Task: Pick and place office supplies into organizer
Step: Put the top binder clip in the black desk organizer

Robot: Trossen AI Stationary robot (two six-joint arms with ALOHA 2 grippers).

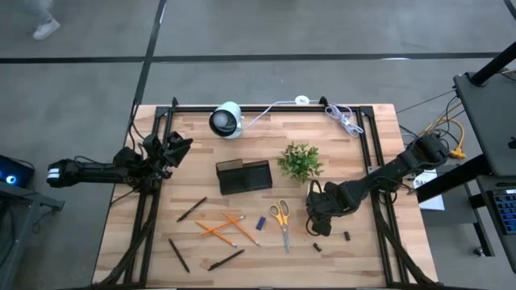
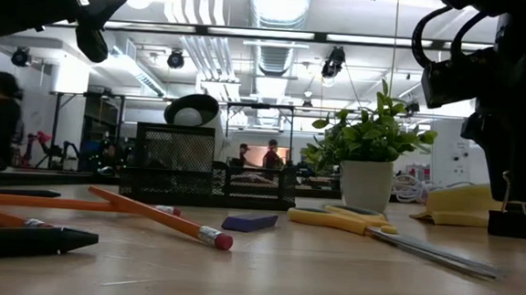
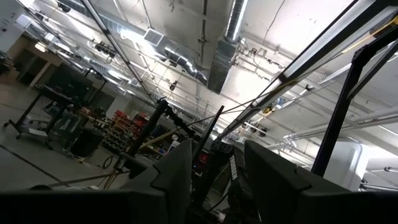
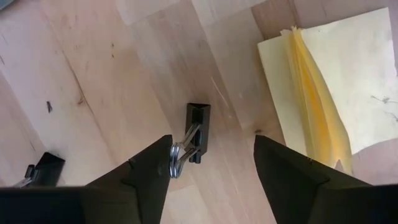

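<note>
Wooden slatted desk (image 1: 242, 258) seen from above, with 2 dark arms; the right pincer (image 4: 211, 163) is lowered over the desk's right-hand part, beside the yellow-handled scissors, its 2 dark fingers (image 4: 140, 171) standing apart on either side of a small black binder clip with wire handles (image 4: 194, 138); the clip lies flat on the wood between the fingers, and whether either finger touches it cannot be told. A pale yellow square sticky-note pad (image 4: 336, 87), its sheets fanned, lies just beside that clip, and a second small dark clip (image 4: 43, 169) lies near the other finger. The left pincer (image 1: 179, 147) hangs at the desk's left rear edge, raised and tilted up toward the ceiling, its fingers (image 3: 180, 168) apart and holding nothing.

The black mesh desk organizer with compartments (image 1: 243, 176) stands near the desk's centre, just beside a small green leafy plant in a white pot (image 1: 300, 161); in front of it lie the yellow-handled scissors (image 1: 281, 221), a tiny blue piece (image 1: 260, 221), several orange pencils (image 1: 219, 229) and thin black pens (image 1: 192, 209); all these lie outside the organizer. A white round camera-like device (image 1: 226, 119) and a white coiled cable (image 1: 343, 118) rest at the rear edge.
</note>
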